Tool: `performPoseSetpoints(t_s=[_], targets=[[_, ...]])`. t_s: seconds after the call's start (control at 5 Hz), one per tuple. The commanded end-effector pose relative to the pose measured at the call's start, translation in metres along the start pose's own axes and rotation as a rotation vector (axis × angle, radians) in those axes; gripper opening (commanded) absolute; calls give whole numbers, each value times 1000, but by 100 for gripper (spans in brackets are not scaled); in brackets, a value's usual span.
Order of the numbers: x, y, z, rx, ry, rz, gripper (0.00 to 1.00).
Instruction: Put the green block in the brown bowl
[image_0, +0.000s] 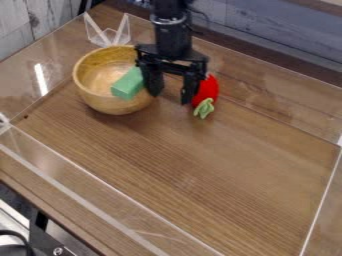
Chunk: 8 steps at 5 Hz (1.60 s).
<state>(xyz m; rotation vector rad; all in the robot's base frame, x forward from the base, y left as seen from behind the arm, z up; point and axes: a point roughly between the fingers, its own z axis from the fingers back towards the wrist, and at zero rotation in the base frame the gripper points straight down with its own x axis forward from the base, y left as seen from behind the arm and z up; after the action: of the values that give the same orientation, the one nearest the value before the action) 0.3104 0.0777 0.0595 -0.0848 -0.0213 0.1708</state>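
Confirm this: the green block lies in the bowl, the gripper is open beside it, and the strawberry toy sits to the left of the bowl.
One thing is wrong: the strawberry toy sits right of the bowl, not left, as the camera view shows. The green block is in the bowl, and the gripper is open beside it.

The brown bowl (107, 80) is pale wood with visible grain and a smooth, faintly shiny inside. In it, the green block (130, 83) looks matt and plain. Beside the bowl, the end effector (173, 83) is matt black. The counter (201, 170) beneath is dark wood-grain, walled by glossy clear plastic (80, 200).
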Motion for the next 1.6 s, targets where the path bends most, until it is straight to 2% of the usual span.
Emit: performPoseSetpoints(t_s=[0.0,0.2,0.6,1.2,1.4], targets=[[5,7,30,16,-77,29,100],[5,11,36,24,-78,60,100],[-16,17,25,44,-84,156,100],[9,29,40,56,-86,81,100],[15,45,33,65,-86,136,100]])
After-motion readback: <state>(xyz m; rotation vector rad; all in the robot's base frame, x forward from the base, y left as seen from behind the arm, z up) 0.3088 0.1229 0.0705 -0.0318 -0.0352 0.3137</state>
